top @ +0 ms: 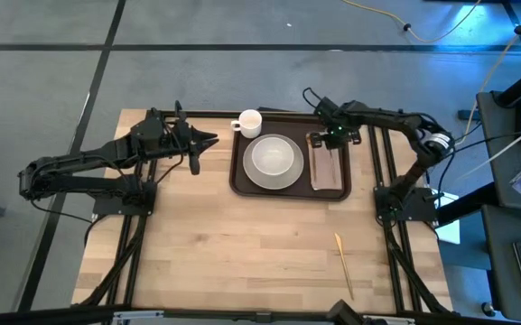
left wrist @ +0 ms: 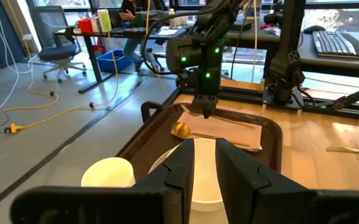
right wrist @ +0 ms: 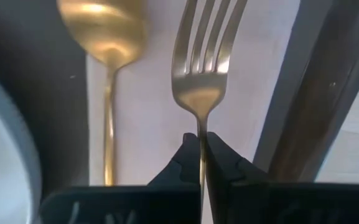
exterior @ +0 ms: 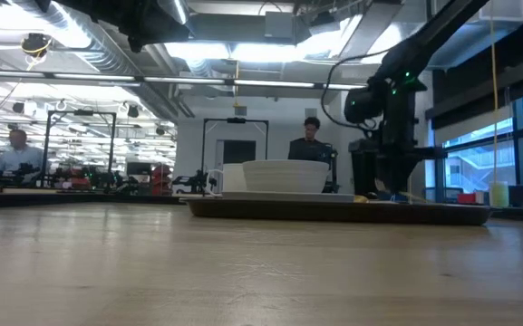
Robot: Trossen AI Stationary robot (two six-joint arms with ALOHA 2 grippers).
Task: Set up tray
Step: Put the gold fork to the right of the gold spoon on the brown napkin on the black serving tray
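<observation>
The dark brown tray (top: 238,177) sits at the table's far middle. On it are a white plate with a bowl (top: 274,161) and a pinkish napkin (top: 328,169). A white cup (top: 248,122) stands at its far left corner. A gold spoon (right wrist: 107,37) lies on the napkin (right wrist: 148,112). Beside the spoon is a gold fork (right wrist: 205,43), with my right gripper (right wrist: 201,155) shut on it over the napkin's far end (top: 332,137). My left gripper (left wrist: 205,163) hovers left of the tray (top: 208,140), open by a narrow gap that holds nothing. My right gripper pinches the fork's thin handle (right wrist: 201,127) just behind the tines, between its two fingertips. The fingers come from above, pointing down. The fork lies level beside the spoon, over the napkin. I cannot tell whether it rests on the napkin.
A gold knife (top: 344,264) lies on bare wood near the table's front right. The tray's raised rim (right wrist: 316,93) runs close beside the fork. The near half of the table is bare wood. People sit at desks in the room behind.
</observation>
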